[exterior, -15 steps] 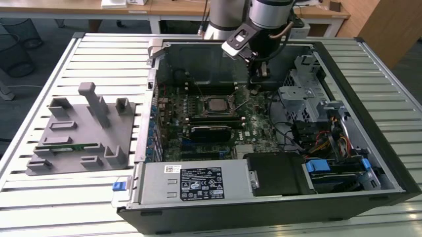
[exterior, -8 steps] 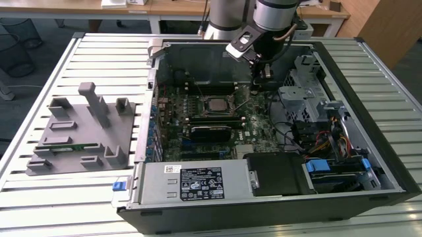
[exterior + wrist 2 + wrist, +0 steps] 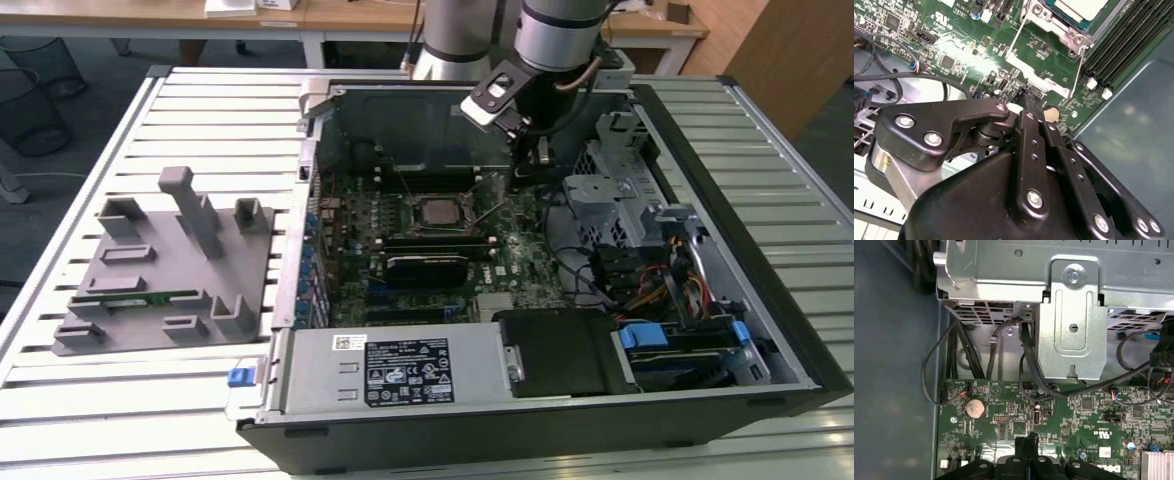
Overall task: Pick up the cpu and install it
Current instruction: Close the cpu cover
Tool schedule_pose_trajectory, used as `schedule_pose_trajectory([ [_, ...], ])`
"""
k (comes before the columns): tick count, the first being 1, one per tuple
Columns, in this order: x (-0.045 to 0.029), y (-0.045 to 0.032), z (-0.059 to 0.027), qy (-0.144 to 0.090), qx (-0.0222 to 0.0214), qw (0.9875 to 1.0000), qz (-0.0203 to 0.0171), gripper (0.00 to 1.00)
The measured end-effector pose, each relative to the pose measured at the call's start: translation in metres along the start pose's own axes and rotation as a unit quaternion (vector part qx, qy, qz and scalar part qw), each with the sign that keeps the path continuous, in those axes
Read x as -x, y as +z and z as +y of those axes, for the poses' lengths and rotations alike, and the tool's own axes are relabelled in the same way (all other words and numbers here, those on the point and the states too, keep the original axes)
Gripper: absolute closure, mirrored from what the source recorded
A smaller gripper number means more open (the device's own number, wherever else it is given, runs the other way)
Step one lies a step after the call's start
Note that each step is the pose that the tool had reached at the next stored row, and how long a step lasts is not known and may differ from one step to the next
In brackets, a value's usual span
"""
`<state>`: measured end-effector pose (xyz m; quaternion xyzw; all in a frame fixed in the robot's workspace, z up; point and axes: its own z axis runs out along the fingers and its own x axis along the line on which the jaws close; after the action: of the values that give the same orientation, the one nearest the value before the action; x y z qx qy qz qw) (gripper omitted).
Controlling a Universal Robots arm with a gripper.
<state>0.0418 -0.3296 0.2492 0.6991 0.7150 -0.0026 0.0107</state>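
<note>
The cpu (image 3: 438, 212) is a silver square lying in the socket in the middle of the green motherboard (image 3: 400, 290), inside the open computer case. In the second wrist view the cpu (image 3: 1085, 7) sits inside the metal socket frame, with a thin wire lever (image 3: 1015, 37) running along the frame's side. My gripper (image 3: 537, 160) hangs over the board toward the exterior view's right of the socket, apart from the cpu. Both wrist views show its black fingers (image 3: 1026, 442) pressed together with nothing visible between them, the tips (image 3: 1029, 100) just above the board.
A grey fixture (image 3: 174, 270) holding a green memory stick (image 3: 134, 298) lies on the slatted table at the exterior view's left. A metal drive cage (image 3: 1069, 330), black cables (image 3: 1004, 340) and a coin battery (image 3: 974, 408) crowd the board's edge. The power supply (image 3: 400, 368) fills the near end.
</note>
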Motion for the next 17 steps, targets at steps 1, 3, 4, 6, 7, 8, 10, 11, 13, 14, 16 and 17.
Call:
schedule_pose_trajectory([
  [1,0.0000,0.0013,-0.0001,0.000,0.0000,1.0000,0.0001,0.89],
  [3,-0.0002,0.0031,-0.0015,0.000,0.0001,1.0000,0.0001,0.89],
  [4,-0.0002,0.0034,-0.0035,0.000,0.0000,1.0000,0.0000,0.89],
  [6,-0.0003,0.0037,-0.0086,0.000,0.0000,1.0000,0.0000,0.89],
  [7,-0.0004,0.0038,-0.0111,0.000,0.0000,1.0000,0.0001,0.89],
  [8,-0.0004,0.0039,-0.0129,0.000,0.0000,1.0000,0.0000,0.89],
  [10,-0.0004,0.0039,-0.0143,0.000,0.0000,1.0000,0.0000,0.89],
  [11,-0.0004,0.0040,-0.0143,0.000,0.0000,1.0000,0.0000,0.89],
  [13,-0.0004,0.0040,-0.0143,0.000,0.0000,1.0000,0.0000,0.89],
  [14,-0.0004,0.0040,-0.0144,0.000,0.0000,1.0000,0.0000,0.89],
  [16,-0.0004,0.0040,-0.0146,0.000,0.0000,1.0000,0.0000,0.89],
  [17,-0.0004,0.0040,-0.0153,0.000,0.0000,1.0000,0.0000,0.89],
])
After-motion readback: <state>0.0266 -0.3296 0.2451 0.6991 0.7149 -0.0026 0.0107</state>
